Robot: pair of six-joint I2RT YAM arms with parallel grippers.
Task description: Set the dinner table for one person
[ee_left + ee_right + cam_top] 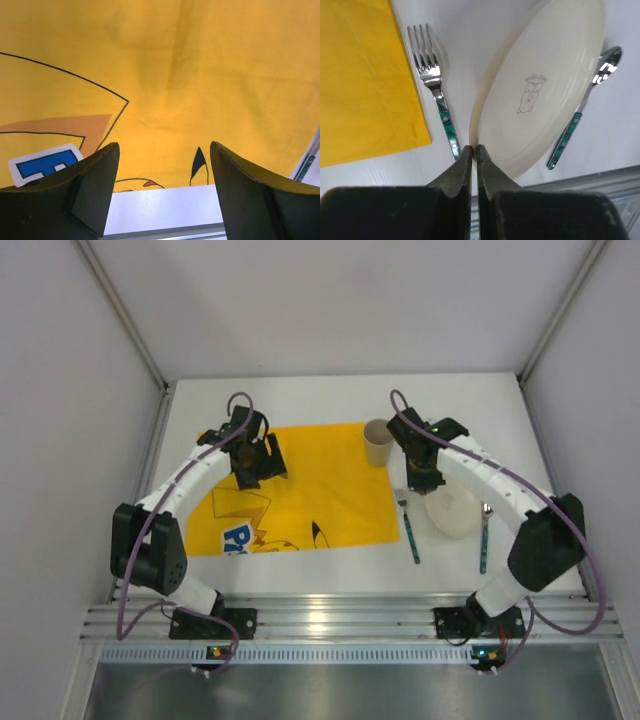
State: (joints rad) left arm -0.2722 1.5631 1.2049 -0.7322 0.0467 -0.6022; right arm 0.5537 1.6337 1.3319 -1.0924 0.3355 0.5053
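Wrist views alone show right hand (474,148) pinched empty, left hand (165,146) wide over mat (210,70).

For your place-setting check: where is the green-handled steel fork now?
Top view, right side: the fork lies on the white tabletop between the yellow cloth mat and the round cream plate.
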